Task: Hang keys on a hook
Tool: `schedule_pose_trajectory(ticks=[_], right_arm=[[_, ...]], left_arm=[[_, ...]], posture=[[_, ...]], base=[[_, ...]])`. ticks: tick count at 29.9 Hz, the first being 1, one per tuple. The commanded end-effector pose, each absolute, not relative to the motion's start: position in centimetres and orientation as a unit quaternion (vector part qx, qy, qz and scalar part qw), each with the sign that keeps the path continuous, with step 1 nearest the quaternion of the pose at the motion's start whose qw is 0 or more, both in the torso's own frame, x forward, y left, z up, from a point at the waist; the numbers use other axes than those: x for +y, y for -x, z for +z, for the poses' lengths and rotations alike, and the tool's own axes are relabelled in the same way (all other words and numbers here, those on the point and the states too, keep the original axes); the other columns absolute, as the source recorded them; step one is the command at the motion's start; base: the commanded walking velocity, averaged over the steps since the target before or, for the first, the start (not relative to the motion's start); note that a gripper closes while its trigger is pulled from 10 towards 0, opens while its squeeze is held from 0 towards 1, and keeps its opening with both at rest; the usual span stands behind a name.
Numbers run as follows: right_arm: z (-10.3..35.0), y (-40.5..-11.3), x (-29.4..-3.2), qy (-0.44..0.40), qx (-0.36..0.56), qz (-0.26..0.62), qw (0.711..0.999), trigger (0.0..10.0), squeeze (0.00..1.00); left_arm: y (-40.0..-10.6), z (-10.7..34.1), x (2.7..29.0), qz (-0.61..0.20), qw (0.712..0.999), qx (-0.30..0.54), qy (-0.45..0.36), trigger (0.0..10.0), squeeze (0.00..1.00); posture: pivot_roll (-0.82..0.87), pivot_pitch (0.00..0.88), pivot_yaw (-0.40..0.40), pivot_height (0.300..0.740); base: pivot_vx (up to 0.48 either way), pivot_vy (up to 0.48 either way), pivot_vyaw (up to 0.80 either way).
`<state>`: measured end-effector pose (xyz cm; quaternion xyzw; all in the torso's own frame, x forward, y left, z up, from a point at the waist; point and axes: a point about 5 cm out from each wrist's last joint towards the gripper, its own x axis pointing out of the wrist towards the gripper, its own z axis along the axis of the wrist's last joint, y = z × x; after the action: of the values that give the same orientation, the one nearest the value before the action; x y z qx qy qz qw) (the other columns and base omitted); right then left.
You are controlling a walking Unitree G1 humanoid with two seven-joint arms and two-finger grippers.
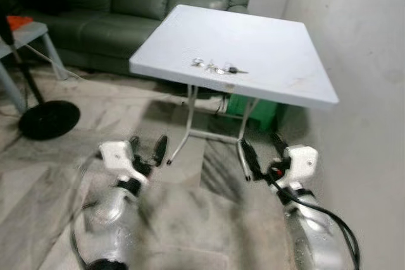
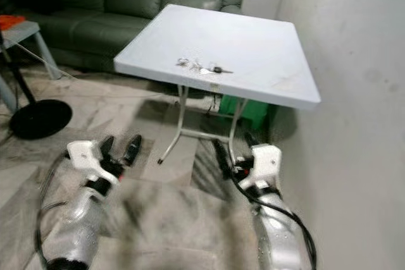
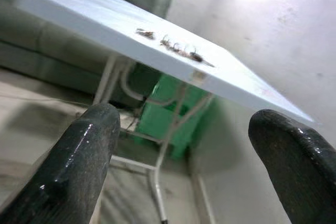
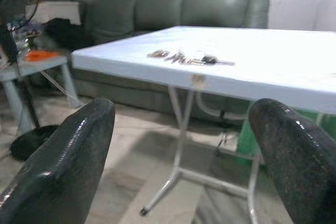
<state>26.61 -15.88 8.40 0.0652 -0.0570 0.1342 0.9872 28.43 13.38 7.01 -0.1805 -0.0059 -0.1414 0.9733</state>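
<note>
— keys point(image 1: 216, 67) first. where are they?

— lying in a loose string near the front edge of the white folding table point(image 1: 278, 42), roughly midway along it, flat on the top. nothing of mine touches them.

— and your hands?

— my left gripper point(image 1: 149, 151) and my right gripper point(image 1: 261, 153) both hang over the marble floor point(image 1: 38, 181), a little higher than the tabletop and short of it. both are spread wide and hold nothing; each wrist view looks between its two fingers at the keys.

— so what's the step?

— as i judge it, the approach: bring an arm over the edge and pick the bunch up. i can't make out a hook from here, so that part is open.

— what could go wrong?

— keys lie thin and flat on a smooth top, so my long fingers may skid over them or nudge them off the near edge. coming in low, i could knock the table's rim, and it stands on light folding legs point(image 1: 187, 124). my right arm is near the wall point(image 1: 367, 61), which leaves little room to swing.
</note>
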Motion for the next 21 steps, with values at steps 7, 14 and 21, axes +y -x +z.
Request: schedule_pose_trajectory(ticks=[7, 14, 21], right_arm=[[8.97, -26.82, -15.19, -0.071, -0.068, 0.144, 0.985, 10.0, 0.0], [9.02, -26.78, -15.18, -0.069, -0.07, 0.148, 0.984, 10.0, 0.0], [9.05, -26.83, -15.18, -0.069, -0.071, 0.148, 0.984, 10.0, 0.0]], left_arm=[[-28.49, 7.18, 14.34, -0.128, 0.977, -0.008, 0.171, 10.0, 0.0], [-28.49, 7.19, 14.28, -0.129, 0.977, -0.007, 0.172, 10.0, 0.0], [-28.55, 7.17, 14.25, -0.127, 0.977, -0.007, 0.173, 10.0, 0.0]], posture=[[0.05, 0.0, -0.083, 0.74], [0.05, 0.0, -0.084, 0.74], [0.05, 0.0, -0.084, 0.74]], base=[[0.39, 0.104, 0.0], [0.387, 0.257, 0.0], [0.393, 0.275, 0.0]])
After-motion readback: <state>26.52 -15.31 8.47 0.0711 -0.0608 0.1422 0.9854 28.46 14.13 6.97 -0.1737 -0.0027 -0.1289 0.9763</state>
